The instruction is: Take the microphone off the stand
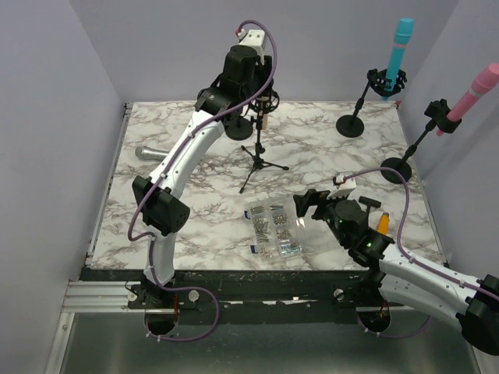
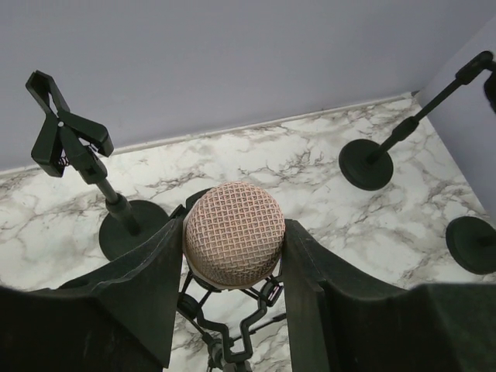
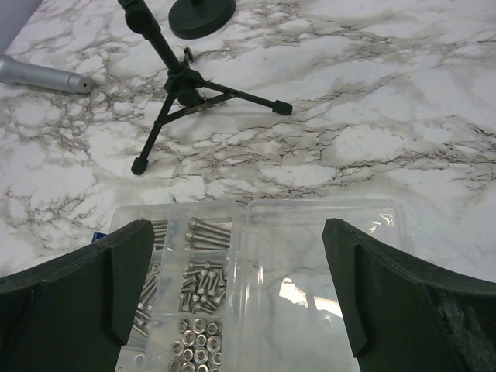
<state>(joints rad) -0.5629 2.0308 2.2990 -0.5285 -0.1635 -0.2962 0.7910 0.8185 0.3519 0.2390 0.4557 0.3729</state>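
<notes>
The left gripper (image 2: 234, 256) has its two fingers closed against opposite sides of the microphone (image 2: 232, 225), whose round mesh head sits squarely between them, pointing up at the wrist. Directly beneath the gripper, the microphone sits in the shock mount of the tripod stand (image 1: 260, 160), which is upright on the marble surface (image 1: 195, 226). Beyond the gripper and to its left stands a round-base stand (image 2: 85, 163) with a bare clip. The right gripper (image 3: 236, 263) is spread wide, holding nothing, above a clear plastic box (image 3: 318, 232) of screws (image 3: 203, 283), with the tripod's feet just beyond it.
</notes>
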